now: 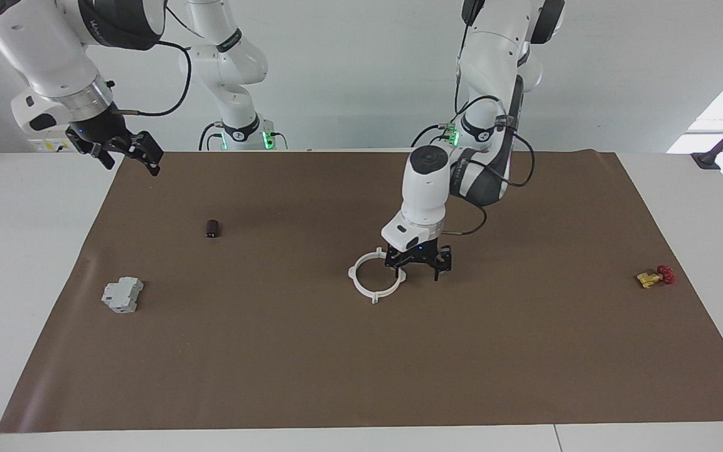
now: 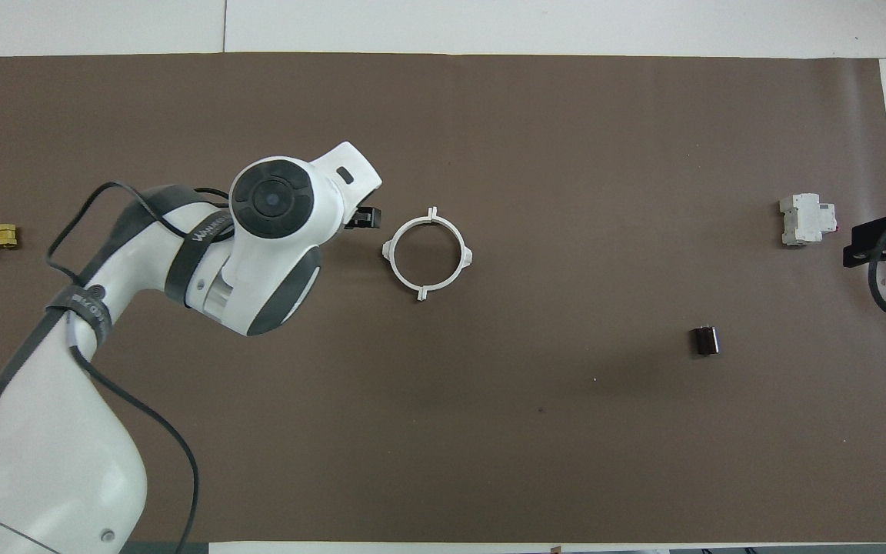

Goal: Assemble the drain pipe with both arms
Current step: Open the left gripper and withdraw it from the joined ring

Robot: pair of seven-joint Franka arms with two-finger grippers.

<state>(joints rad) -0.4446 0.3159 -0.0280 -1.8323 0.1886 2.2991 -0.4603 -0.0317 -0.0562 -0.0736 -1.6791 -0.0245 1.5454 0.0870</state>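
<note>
Starting closest to the robots: the right gripper (image 1: 124, 152) is hanging in the air over the edge of the worktop (image 1: 336, 364) at the right arm's end, just waiting. Its fingers look spread apart with nothing between them.

A bit farther out there's a small dark cylinder (image 1: 212, 228) lying on the brown mat, then the grey blocky box (image 1: 122, 295) farther still, toward the right arm's end. Way over at the left arm's end a little brass valve with a red handle (image 1: 654, 277) is sitting by itself.

Now the main thing. The drain pipe (image 2: 428, 252) is lying flat in the middle of the worktop, and it's already reading as one closed white ring with four little tabs, so the two halves look joined to me. The left gripper (image 1: 418, 262) is hovering low just beside the ring, on the side toward the left arm's end. Its fingers are splayed open and holding nothing; from overhead it's clear of the ring.

My take: we're sitting at the release and back-off step, the assembly basically done. Next move probably just calls for lifting the left arm up and away toward its own end without clipping the ring.
</note>
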